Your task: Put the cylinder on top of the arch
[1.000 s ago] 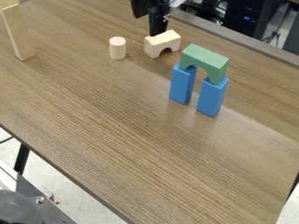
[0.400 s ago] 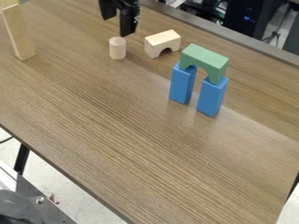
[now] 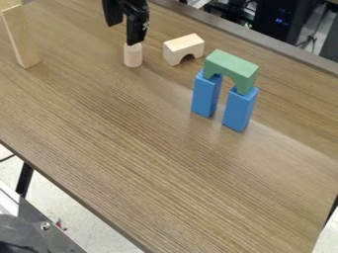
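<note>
Hand (image 3: 125, 33) is shifted toward the cylinder (image 3: 133, 58), fingers spread, presumably for straddling. On the counter (image 3: 151, 163), two blue blocks (image 3: 206, 94) are used as supports for the green arch (image 3: 232, 66); bare-wood arch (image 3: 184, 45) is set feet-down; cylinder is stood upright, likely easily gripped.

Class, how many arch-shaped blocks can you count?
2: the green arch atop two upright blue blocks, and the plain wooden arch on the table beside the cylinder.
</note>
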Tool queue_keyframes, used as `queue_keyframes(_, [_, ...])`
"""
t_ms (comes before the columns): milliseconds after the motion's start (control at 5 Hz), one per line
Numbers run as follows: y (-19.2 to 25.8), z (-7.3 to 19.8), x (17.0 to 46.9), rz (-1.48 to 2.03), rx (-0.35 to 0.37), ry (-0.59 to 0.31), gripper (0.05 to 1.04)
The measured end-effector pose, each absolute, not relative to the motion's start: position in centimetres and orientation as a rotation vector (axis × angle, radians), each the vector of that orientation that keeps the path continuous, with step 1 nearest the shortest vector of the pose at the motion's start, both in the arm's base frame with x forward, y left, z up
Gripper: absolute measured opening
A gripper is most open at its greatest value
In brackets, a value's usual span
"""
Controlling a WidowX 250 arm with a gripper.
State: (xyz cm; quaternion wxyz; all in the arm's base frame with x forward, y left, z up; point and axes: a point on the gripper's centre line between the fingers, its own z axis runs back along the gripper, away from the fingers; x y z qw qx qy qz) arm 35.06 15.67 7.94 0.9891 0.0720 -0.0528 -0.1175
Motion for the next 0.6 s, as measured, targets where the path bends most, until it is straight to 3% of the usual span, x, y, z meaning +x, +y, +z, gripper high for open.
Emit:
queue_keyframes(400, [14.9,7.3,35.1,-0.268,0.139,-0.107,1.000])
queue_keyframes(600, [15.0,5.4,35.1,-0.271,0.135,-0.070,1.000])
